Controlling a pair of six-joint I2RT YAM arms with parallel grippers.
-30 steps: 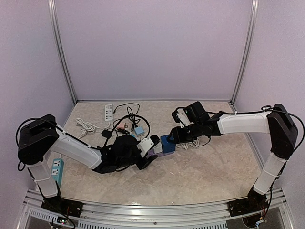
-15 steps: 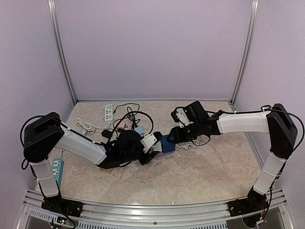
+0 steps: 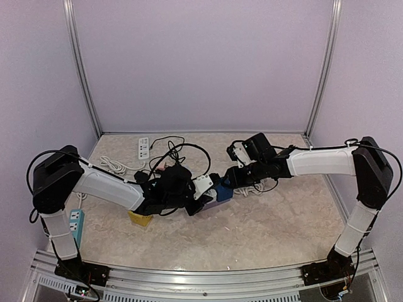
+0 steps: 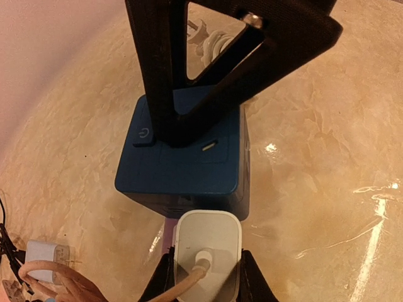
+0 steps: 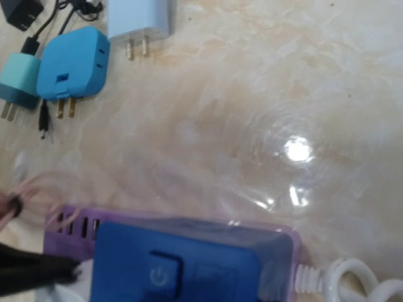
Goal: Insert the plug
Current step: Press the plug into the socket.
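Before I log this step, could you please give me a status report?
Left fingers shut on plug. Right fingers clamp cube. Plug butts cube's side; seating unseen. Nothing blocking.

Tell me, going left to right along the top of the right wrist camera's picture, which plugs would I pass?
Small teal charger → blue two-prong adapter → pale blue charger.

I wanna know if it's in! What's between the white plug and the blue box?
Nothing: the left wrist view shows the white square plug touching the dark blue plastic box.
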